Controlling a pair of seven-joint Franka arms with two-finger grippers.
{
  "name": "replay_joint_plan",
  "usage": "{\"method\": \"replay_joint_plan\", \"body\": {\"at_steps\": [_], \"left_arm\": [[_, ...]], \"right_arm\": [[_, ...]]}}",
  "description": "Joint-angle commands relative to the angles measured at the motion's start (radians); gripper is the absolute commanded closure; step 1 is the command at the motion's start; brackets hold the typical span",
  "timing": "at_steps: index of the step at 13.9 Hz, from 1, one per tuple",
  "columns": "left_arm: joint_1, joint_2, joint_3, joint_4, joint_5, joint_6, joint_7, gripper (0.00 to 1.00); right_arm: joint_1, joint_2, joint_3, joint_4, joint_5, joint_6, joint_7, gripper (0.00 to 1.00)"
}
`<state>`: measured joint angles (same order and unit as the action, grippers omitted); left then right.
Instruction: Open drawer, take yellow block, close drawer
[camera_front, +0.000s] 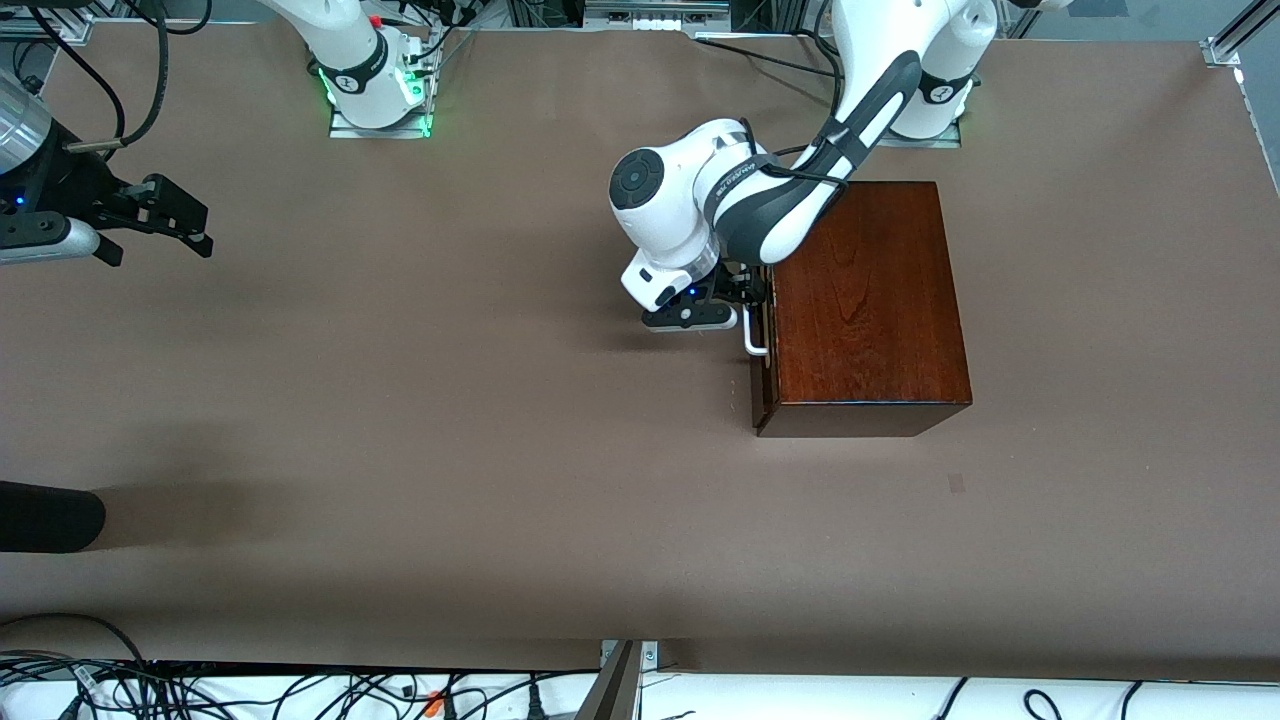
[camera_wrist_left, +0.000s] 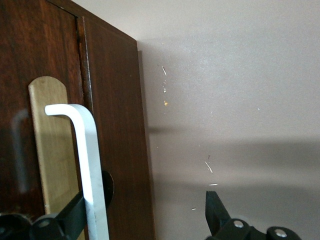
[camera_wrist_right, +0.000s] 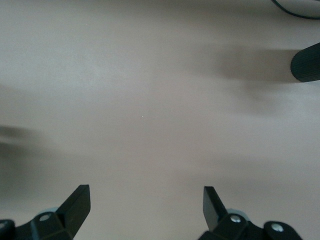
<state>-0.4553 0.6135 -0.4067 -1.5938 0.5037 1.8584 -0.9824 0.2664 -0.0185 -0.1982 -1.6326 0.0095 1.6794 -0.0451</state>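
Observation:
The dark reddish-brown wooden box (camera_front: 865, 300) stands toward the left arm's end of the table. Its drawer (camera_front: 762, 400) looks shut, and the dark front (camera_wrist_left: 120, 125) carries a white bar handle (camera_front: 755, 340) (camera_wrist_left: 87, 150) on a pale plate. My left gripper (camera_front: 745, 300) (camera_wrist_left: 147, 200) is at the handle and open. One finger (camera_wrist_left: 65, 222) lies against the bar and the other (camera_wrist_left: 215, 207) stands well clear of the box over the table. My right gripper (camera_front: 160, 248) (camera_wrist_right: 146, 200) waits open over the table at the right arm's end. The yellow block is hidden.
A black cylindrical object (camera_front: 50, 515) (camera_wrist_right: 306, 62) pokes in at the right arm's end, nearer to the front camera. Loose cables (camera_front: 300, 690) run along the table's edge nearest that camera. Brown table surface (camera_front: 450, 400) stretches between the box and the right gripper.

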Motion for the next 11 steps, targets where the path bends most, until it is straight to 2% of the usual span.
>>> {"method": "replay_joint_plan", "body": {"at_steps": [1, 11], "left_arm": [[-0.002, 0.014, -0.006, 0.006, 0.029, 0.041, -0.039, 0.00], [-0.032, 0.037, -0.009, 0.040, 0.021, 0.045, -0.087, 0.00]], "right_arm": [[-0.006, 0.003, 0.000, 0.014, 0.012, -0.012, 0.002, 0.00], [-0.006, 0.003, 0.000, 0.017, 0.010, -0.004, 0.004, 0.00]]}}
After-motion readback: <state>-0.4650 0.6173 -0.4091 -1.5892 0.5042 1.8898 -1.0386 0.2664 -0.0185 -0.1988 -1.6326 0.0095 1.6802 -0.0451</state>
